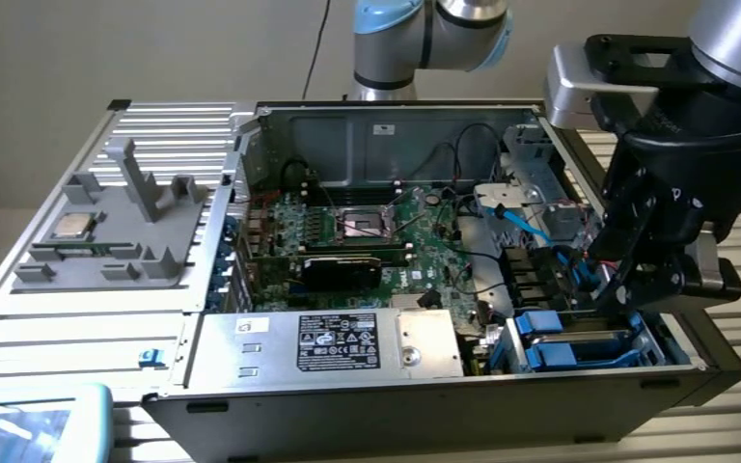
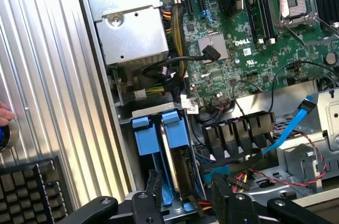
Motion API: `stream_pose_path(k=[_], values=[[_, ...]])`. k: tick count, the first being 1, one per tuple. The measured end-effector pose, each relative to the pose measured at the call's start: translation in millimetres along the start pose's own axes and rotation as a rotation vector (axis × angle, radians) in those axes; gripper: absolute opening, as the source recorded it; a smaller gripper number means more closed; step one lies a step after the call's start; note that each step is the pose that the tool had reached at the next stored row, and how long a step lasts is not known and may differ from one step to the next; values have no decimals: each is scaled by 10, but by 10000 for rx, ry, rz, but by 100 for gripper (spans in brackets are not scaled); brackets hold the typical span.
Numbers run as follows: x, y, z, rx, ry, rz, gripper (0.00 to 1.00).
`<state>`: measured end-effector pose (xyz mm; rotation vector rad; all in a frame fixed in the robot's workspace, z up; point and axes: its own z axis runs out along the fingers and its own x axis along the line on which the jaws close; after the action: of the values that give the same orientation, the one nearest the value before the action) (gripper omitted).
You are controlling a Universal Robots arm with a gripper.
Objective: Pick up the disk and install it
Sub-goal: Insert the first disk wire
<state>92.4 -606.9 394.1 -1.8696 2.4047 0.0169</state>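
1 empty pincer [image 2: 186, 181] hangs part open over the case's corner bay [image 2: 159, 109].
The disk [image 2: 176, 134] lies straight below, long axis between the jaws.

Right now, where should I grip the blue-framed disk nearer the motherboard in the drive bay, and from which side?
I'd take the disk by its narrow blue top edge, jaws across its thickness, coming straight down from above. It stands on edge in the bay, so only that edge is exposed; the other blue-framed drive sits close on one side, cables on the other.
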Motion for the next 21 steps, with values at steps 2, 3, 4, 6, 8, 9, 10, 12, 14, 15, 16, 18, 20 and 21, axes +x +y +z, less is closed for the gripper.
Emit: stream_pose_path(k=[2,3,4,6,8,9,10,12,14,15,16,18,20,21], values=[[-6,-23,2,-19,-35,-143,50],[-8,-33,3,-28,-48,-225,50],[-11,-42,2,-37,-55,-316,50],[-15,-57,5,-57,-72,-543,50],[-18,-71,6,-78,-85,-787,50],[-19,-78,8,-88,-93,-900,50],[-21,-85,9,-99,-102,-1013,50],[-25,-100,10,-119,-118,-1237,50],[-29,-116,12,-137,-132,-1448,50],[-31,-125,13,-146,-140,-1553,50],[-33,-135,13,-156,-149,-1650,50],[-39,-155,15,-173,-170,-1824,50],[-43,-172,17,-190,-197,-1986,47],[-44,-177,23,-200,-210,-2050,40]])
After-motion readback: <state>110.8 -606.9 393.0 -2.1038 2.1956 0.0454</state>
